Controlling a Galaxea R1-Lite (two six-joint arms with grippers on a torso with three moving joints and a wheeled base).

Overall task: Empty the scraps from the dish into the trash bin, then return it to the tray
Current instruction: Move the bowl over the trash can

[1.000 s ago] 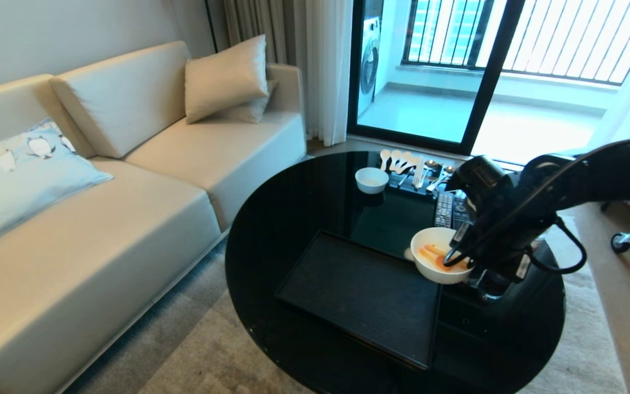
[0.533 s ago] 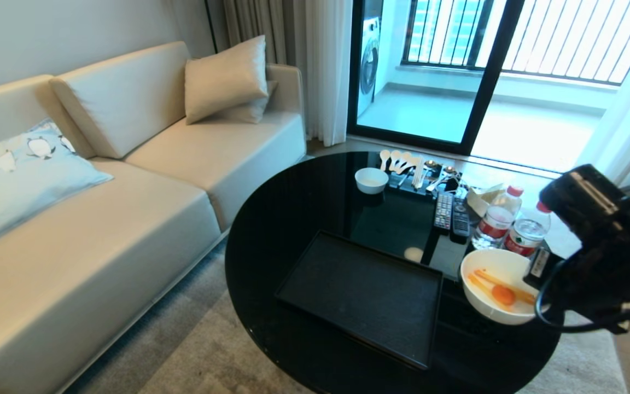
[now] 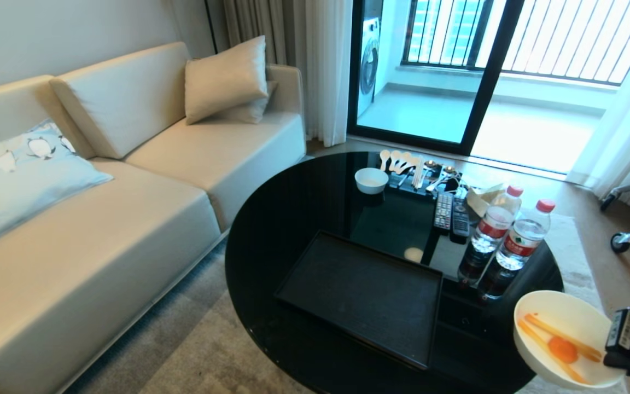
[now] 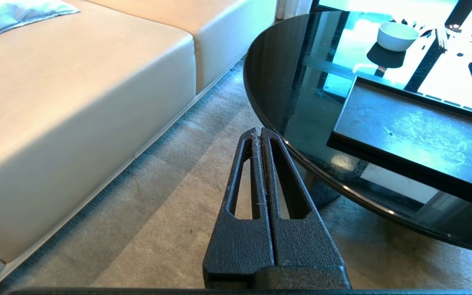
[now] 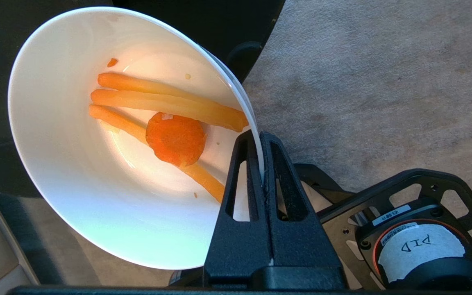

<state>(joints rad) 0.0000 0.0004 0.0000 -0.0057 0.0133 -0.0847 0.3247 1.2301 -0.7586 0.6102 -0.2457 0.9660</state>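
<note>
The dish [image 3: 544, 361], a white bowl, hangs past the round table's near right edge, above the carpet. The scraps [image 3: 562, 349], orange strips and a round slice, lie inside it. My right gripper [image 5: 260, 137] is shut on the dish's [image 5: 68, 172] rim, one finger inside and one outside, with the scraps [image 5: 174, 138] close by. The black tray [image 3: 364, 295] sits bare on the table's near half. Well higher than the table top, my left gripper [image 4: 257, 132] is shut on nothing above the carpet. The trash bin is out of view.
A smaller white bowl [image 3: 371, 180], spoons [image 3: 402, 161], two remotes [image 3: 451, 210] and two water bottles [image 3: 517, 241] stand on the table's far and right parts. A beige sofa [image 3: 101, 219] runs along the left. Part of my base [image 5: 416, 229] shows under the dish.
My right arm has carried the dish from over the tray's right edge to the right and nearer, out past the table's rim. The bottles behind it now show. The left arm kept still.
</note>
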